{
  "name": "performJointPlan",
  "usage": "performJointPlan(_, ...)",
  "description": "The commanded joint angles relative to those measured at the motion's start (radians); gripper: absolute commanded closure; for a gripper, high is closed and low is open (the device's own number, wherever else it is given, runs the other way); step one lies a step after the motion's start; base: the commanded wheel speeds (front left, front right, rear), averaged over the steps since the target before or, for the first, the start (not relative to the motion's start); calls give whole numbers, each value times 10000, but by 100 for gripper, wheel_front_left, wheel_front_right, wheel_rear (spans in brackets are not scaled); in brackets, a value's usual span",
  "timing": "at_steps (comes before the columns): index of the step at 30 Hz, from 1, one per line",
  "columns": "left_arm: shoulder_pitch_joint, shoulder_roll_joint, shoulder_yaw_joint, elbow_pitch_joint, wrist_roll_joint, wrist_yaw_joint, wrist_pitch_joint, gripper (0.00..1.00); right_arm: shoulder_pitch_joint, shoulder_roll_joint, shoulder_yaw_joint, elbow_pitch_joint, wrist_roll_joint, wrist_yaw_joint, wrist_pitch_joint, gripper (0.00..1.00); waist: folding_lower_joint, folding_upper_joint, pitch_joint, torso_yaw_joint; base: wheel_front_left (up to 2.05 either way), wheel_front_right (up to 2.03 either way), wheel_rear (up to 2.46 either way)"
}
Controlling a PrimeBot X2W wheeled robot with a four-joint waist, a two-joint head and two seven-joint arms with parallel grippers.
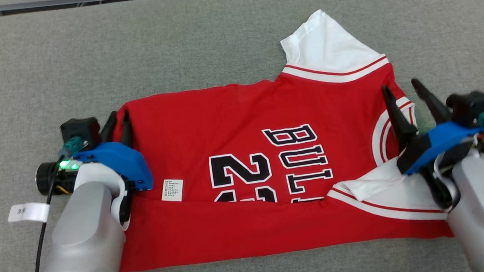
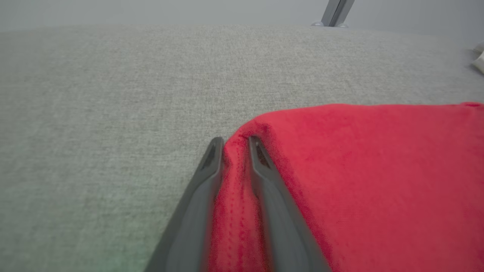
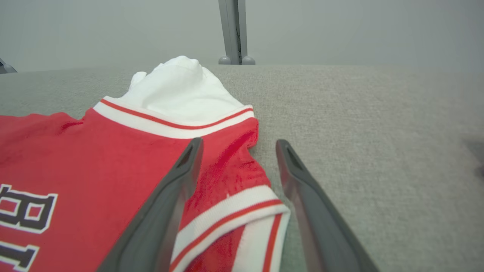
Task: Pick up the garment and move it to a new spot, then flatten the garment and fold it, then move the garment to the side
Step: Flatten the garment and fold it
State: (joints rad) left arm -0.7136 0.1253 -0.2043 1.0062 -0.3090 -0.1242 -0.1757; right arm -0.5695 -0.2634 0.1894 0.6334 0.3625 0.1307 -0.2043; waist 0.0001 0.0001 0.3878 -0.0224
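While the red garment (image 1: 191, 130) is spread on the grey tabletop (image 1: 94, 52) with its near edge folded over the lettering, a ridge of its left corner is pinched by the left tool (image 2: 235, 140). The right tool (image 1: 400, 85) is held spread wide, astride the armhole edge.

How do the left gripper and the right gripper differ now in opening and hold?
The left gripper has its fingers close, pinching the jersey at its red edge; the right gripper has them wide apart, gripping nothing. The left sits at the hem corner; the right straddles a white-trimmed edge, one finger over the grey surface. Both point forward.
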Motion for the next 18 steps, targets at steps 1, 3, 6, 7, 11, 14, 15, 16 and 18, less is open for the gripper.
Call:
performJointPlan(1,20,-117,-168,183,19,-76,166,69,-316,-145,61,-5,12,1,73,0,-1,-1,66,64,0,0,0)
performJointPlan(3,-61,-233,-557,240,-129,-98,276,82,-722,-337,220,65,53,-1,341,0,-1,-1,145,154,0,0,0)
performJointPlan(6,-194,-301,-1120,200,-388,-106,371,100,-1443,-619,389,233,34,-1,682,0,-1,-1,255,343,0,0,0)
performJointPlan(7,-242,-269,-1272,163,-453,-108,279,100,-1699,-689,426,299,34,1,769,0,-1,-1,285,413,0,0,0)
performJointPlan(11,-591,-135,-1575,26,-615,-74,-232,100,-2705,-866,512,871,-36,-1,1169,0,-1,-1,433,756,0,0,0)
performJointPlan(14,-838,-247,-1704,-116,-562,-70,-595,100,-3362,-1020,573,1527,-29,-1,1649,0,-1,-1,556,1132,0,0,0)
performJointPlan(15,-896,-309,-1775,-160,-536,-70,-673,100,-3550,-1123,616,1772,-50,-1,1831,0,-1,-1,596,1280,0,0,0)
performJointPlan(16,-943,-363,-1806,-207,-542,-70,-737,100,-3730,-1192,695,2007,-86,-1,2032,0,-1,-1,637,1417,0,0,0)
performJointPlan(18,-986,-497,-1905,-309,-587,-71,-811,100,-4071,-1345,726,2451,-63,-1,2370,0,-1,-1,730,1707,0,0,0)
